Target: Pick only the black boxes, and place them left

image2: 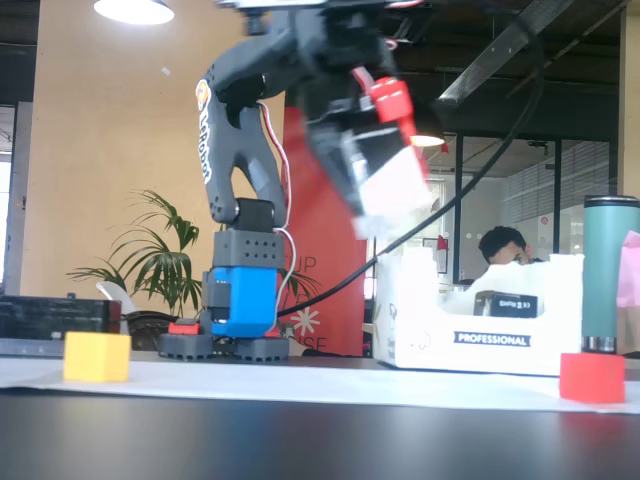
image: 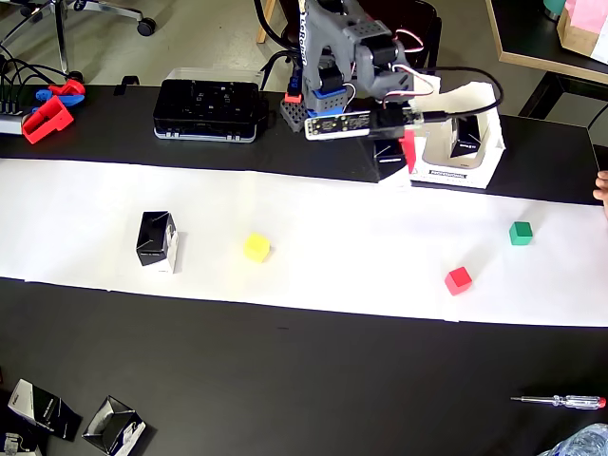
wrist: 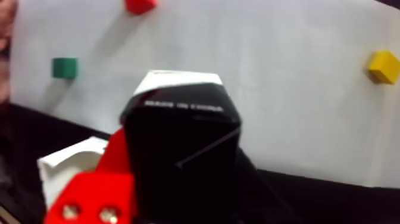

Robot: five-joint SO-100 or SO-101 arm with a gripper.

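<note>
Claw: in the wrist view the gripper (wrist: pixel 149 179) is seen clamped on a black box (wrist: pixel 181 149), with the red finger (wrist: pixel 89 199) pressed against the box's left side.
Held box, wrist view: black faces, a white top panel and a line of small white print are shown; it is carried above the white paper (wrist: pixel 286 71).
Cubes, wrist view: a green cube (wrist: pixel 64 67) at left, a red cube (wrist: pixel 140 5) at the top edge and a yellow cube (wrist: pixel 383 66) at right are seen on the paper.
Overhead view: the gripper (image: pixel 394 142) is placed at the far edge of the white paper (image: pixel 313 204), just beside a white carton tray (image: pixel 465 142).
Second box, overhead view: another black box (image: pixel 156 240) is stood upright on the paper at left, near the yellow cube (image: pixel 256 248).
Other cubes, overhead view: the red cube (image: pixel 458 280) and green cube (image: pixel 520 233) are set at right, well apart from it.
Fixed view: the gripper (image2: pixel 385 170) is held raised above the table, tilted, with the white tray (image2: pixel 480 325) to its right; the held box is blurred here.
</note>
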